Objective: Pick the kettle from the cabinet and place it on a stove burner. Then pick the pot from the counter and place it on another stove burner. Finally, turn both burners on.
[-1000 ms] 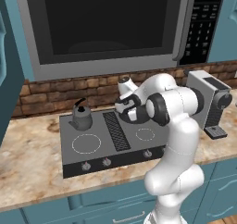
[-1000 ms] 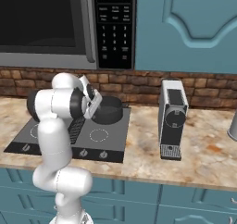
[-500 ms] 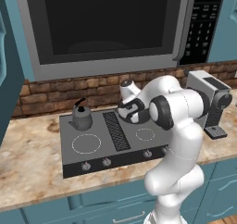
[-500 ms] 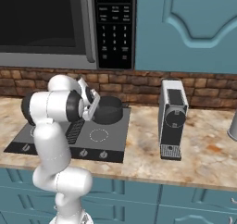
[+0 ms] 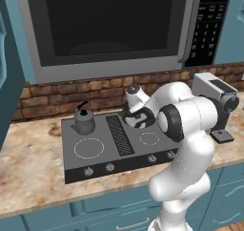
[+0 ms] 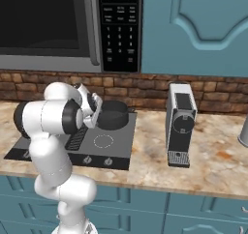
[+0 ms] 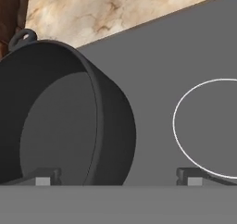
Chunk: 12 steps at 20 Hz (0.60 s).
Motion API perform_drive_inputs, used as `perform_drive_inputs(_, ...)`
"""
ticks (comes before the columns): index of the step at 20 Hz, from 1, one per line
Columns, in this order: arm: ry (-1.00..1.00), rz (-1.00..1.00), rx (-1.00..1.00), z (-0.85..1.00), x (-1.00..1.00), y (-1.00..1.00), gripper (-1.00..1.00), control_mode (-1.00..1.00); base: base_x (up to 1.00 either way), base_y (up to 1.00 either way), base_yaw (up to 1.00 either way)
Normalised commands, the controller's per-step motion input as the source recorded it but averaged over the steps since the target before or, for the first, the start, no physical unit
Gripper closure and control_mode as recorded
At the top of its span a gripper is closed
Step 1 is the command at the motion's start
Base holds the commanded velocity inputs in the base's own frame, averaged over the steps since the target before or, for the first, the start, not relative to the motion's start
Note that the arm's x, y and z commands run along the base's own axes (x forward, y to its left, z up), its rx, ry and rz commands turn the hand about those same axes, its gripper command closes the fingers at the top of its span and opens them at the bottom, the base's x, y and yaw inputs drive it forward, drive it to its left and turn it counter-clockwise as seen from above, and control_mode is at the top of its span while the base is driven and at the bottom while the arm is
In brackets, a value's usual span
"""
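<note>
Pot (image 7: 69, 121) is sitting on the dark cooktop (image 7: 185, 47) right in front of my gripper (image 7: 118, 176), and I am looking into its wide, dark-grey bowl from close by in the hand view. My gripper is standing wide open and gripping nothing: one fingertip (image 7: 44, 177) is showing in front of the pot's mouth, the other (image 7: 192, 177) is showing over bare cooktop, so the pot's near wall is lying between them with clear space on both sides. Just beside that second fingertip, a white burner circle (image 7: 178, 126) is lying flat on the cooktop with nothing on it. One small loop handle (image 7: 21, 37) is sticking up from the pot's far rim. From the right base view, the pot is resting at the back right corner of the stove, near the brick wall (image 6: 145, 90), with the empty front right burner circle (image 6: 103, 141) before it. In the left base view, the kettle (image 5: 84, 120) is standing upright on the back left of the stove, well apart from the pot across the ribbed centre strip (image 5: 119, 134). Behind the pot, the marbled desk (image 7: 115, 10) is running on, and in the right base view a grey coffee machine (image 6: 180, 124) is standing on it to the right of the stove.
</note>
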Motion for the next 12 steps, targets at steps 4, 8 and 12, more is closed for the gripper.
perform_drive_inputs(4,-0.13,0.0,0.0,0.0,-0.32,0.12,-1.0,-1.0,0.0,0.0,0.0)
perform_drive_inputs(8,-0.1,0.0,0.0,0.09,-0.27,0.13,-1.0,-1.0,0.0,0.0,0.0)
perform_drive_inputs(12,-0.08,0.0,0.0,0.07,-0.26,0.16,-1.0,-1.0,0.0,0.0,0.0)
